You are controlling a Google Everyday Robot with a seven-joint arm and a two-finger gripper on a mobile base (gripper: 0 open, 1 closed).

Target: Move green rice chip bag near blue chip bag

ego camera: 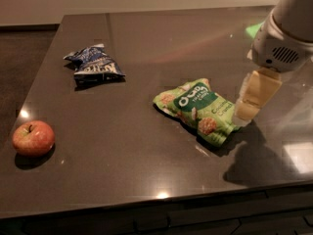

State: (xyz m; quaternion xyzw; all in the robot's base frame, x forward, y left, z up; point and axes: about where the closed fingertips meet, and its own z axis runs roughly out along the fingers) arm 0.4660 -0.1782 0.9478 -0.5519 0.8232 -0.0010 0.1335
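Note:
The green rice chip bag (199,109) lies flat at the middle right of the dark table (122,146), its dark green label facing up. The blue chip bag (94,65) lies at the back left, well apart from it. My gripper (247,106) hangs from the white arm at the right, its tan fingers (257,93) pointing down just beside the right end of the green bag, well above the table top. Nothing shows held in it.
A red apple (33,138) sits near the table's front left edge. The table's front edge runs along the bottom. A green reflection (254,29) shows at the back right.

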